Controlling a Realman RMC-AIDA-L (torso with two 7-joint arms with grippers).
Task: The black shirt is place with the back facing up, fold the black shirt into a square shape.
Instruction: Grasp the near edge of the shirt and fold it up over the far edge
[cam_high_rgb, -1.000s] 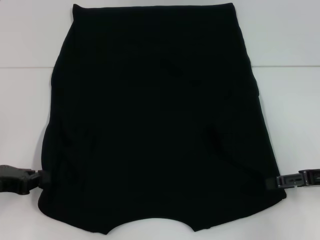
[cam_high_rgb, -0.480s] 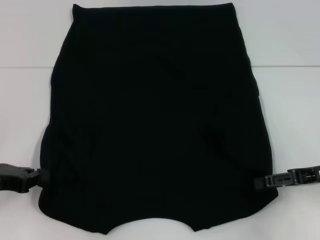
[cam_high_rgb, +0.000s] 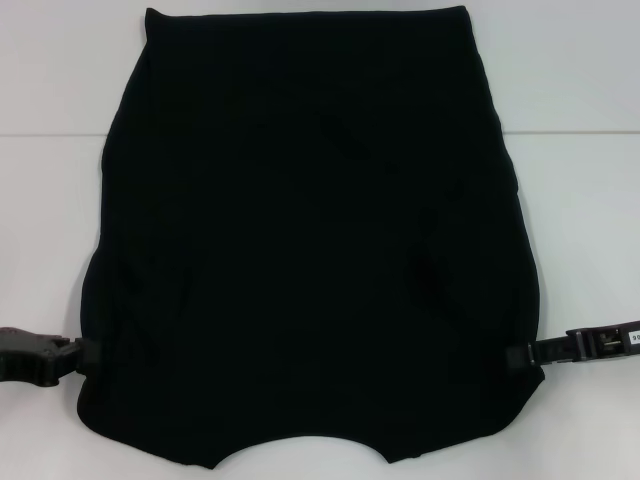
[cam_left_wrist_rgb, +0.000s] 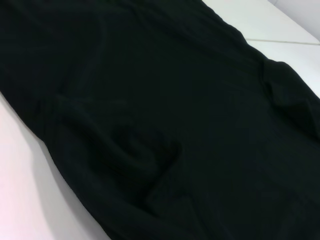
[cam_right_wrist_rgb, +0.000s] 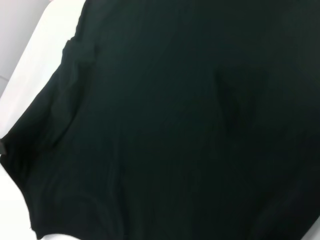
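Observation:
The black shirt (cam_high_rgb: 310, 230) lies flat on the white table (cam_high_rgb: 585, 200), its curved neckline at the near edge and its straight hem at the far edge. My left gripper (cam_high_rgb: 88, 354) rests at the shirt's near left edge, touching the cloth. My right gripper (cam_high_rgb: 518, 357) reaches in from the right, its tip over the near right edge, and it is closing on the fabric there. Both wrist views are filled with the wrinkled black shirt (cam_left_wrist_rgb: 175, 100) (cam_right_wrist_rgb: 175, 125), and neither shows any fingers.
Bare white table (cam_high_rgb: 50, 220) shows on both sides of the shirt and beyond its far hem. A faint seam line crosses the table (cam_high_rgb: 575, 134) behind the shirt's middle.
My right gripper has slid left toward the shirt's middle, and the near right edge of the shirt has come inward with it. The left gripper has stayed put.

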